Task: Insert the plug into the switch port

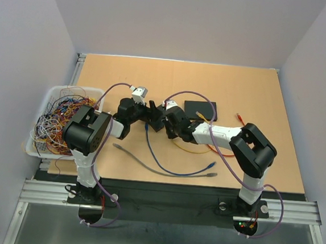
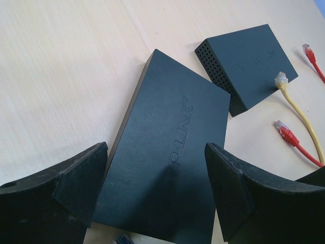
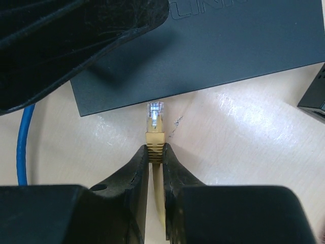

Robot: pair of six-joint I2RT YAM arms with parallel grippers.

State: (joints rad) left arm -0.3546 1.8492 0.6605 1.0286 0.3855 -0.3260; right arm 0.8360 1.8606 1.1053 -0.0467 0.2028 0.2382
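Currently, your right gripper (image 3: 156, 152) jaws clamp the yellow RJ45 plug (image 3: 155, 118) just beside the TP-LINK switch (image 3: 213, 51); left gripper (image 2: 156, 155) jaws stand apart above it.

**Legible markings: one embossed brand name**
"TP-LINK" is embossed, black on black, on the top face of the near switch (image 2: 167, 168) lying between the left jaws. Beyond the right jaws the same lettering shows only as "LINK", cut off by the frame edge. Faint embossing on the farther switch (image 2: 249, 58), beyond the left jaws, is illegible.
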